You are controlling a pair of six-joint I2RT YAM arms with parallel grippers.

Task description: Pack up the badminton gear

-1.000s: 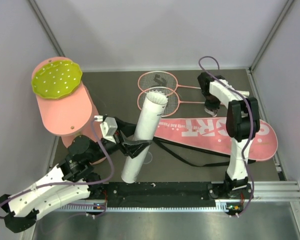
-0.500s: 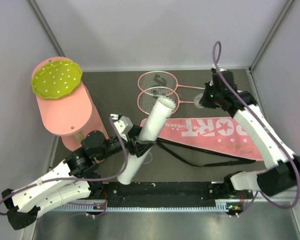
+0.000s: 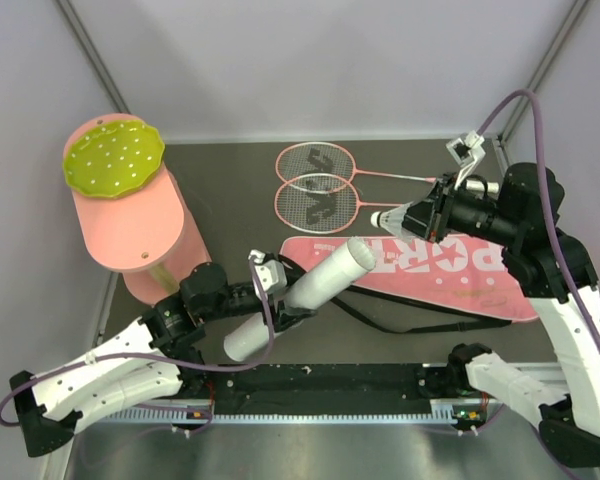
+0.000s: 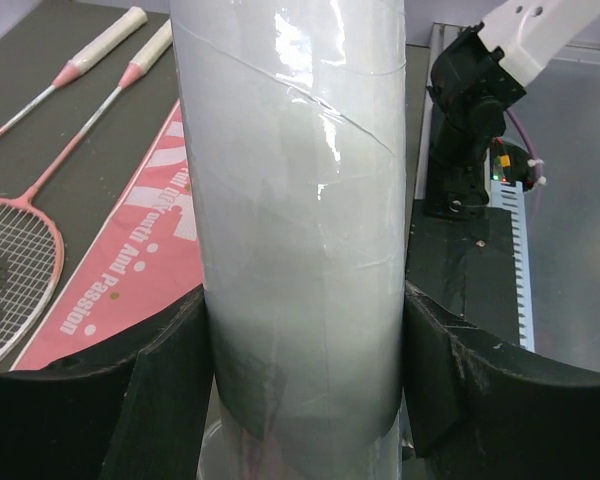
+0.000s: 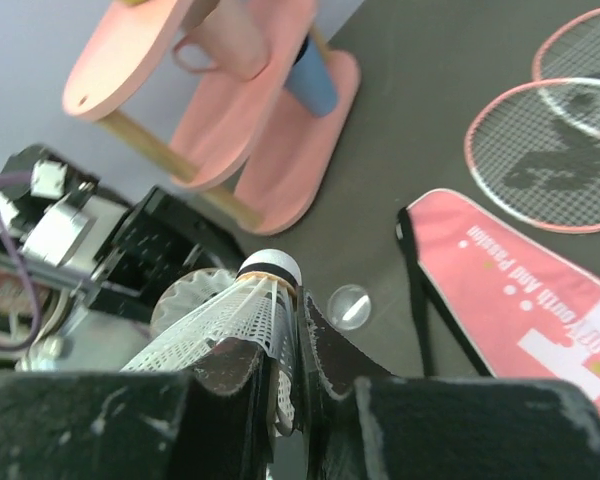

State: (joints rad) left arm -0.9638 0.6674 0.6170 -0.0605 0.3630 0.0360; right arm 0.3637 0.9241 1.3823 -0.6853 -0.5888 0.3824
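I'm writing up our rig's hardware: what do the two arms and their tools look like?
The left arm and right arm have white shells with black joints. A purple cable loops along each. The left tool and right tool are matte black.

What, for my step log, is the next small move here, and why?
Probably the right fingers should ease their shuttlecock, cork first, across the gap and into the open mouth of the white tube. The left fingers hold that tube tilted off the table with its mouth turned toward the shuttlecock, and the cork already points that way.
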